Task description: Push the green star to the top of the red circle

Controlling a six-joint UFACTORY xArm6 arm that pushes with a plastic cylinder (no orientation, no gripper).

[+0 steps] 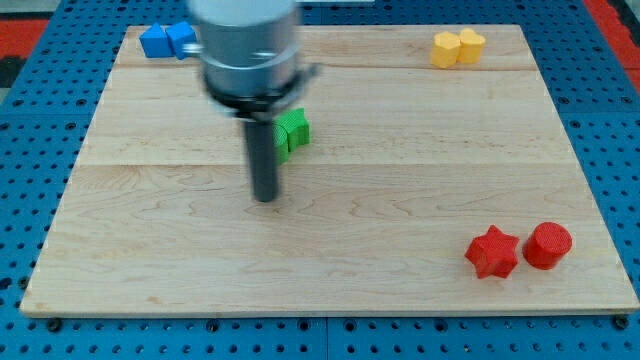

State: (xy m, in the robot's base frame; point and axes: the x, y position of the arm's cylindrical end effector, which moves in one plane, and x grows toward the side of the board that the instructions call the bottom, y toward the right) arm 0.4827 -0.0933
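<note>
My tip (265, 197) rests on the wooden tabletop (400, 150), left of the view's centre, at the lower end of my straight dark rod (264, 160). The rod hangs from the blurred grey cylinder (248, 50) of my arm, which fills the view's top. This tool is a plain rod with nothing to spread or press together, and it pinches nothing. Just above and to the right of my tip sits a green block (293, 131), partly hidden behind the rod; I see boxy faces but cannot make out its full shape, so I cannot say whether it is a star. My tip lies near this green block, a little toward the view's bottom and left of it, and I cannot tell whether the rod touches it. The red circle (549, 245), a short cylinder, stands far off near the view's bottom right corner, with a red star (492, 252) just beside it on its left, the two close or touching. At the view's top left a pair of blue blocks (167, 40) lie together, partly covered by my arm. At the view's top right two yellow blocks (458, 47) sit pressed against each other. A blue pegboard (30, 150) surrounds the tabletop.
</note>
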